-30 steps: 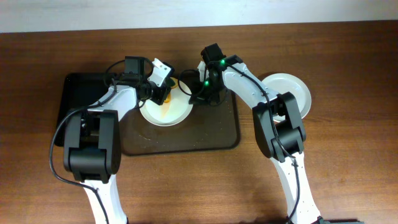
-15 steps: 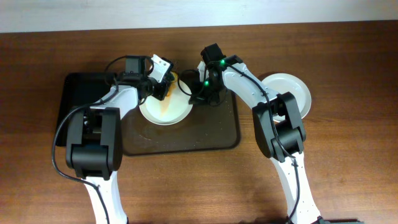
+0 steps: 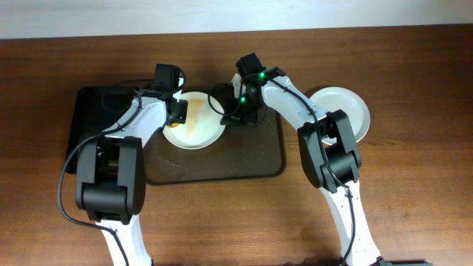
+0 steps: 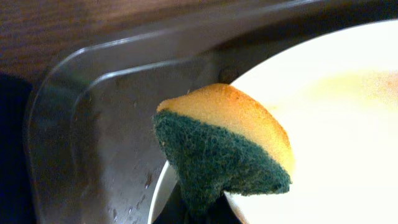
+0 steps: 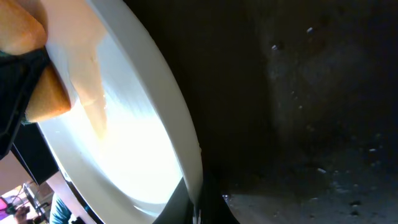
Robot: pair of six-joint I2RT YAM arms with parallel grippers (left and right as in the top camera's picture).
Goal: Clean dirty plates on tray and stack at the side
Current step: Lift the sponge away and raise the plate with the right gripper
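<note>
While the right gripper [image 3: 226, 117] pinches its rim, the left gripper [image 3: 176, 113] holds a sponge [image 4: 224, 149] at the smeared plate [image 3: 196, 131]
The smeared plate lies on the upper left part of the brown tray [image 3: 251, 159], with orange-brown streaks across its middle; the yellow-and-green sponge, clamped in the left fingers, overlaps its left edge, and the right fingers are closed on its right edge. A plain white plate [image 3: 353, 111] sits on the table [image 3: 414, 185], right of the tray

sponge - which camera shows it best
Left wrist: the sponge fills mid-frame, yellow foam over green scourer, at the plate rim. Overhead hides it under the left gripper. Right wrist catches only a yellow corner at the frame's left edge.
</note>
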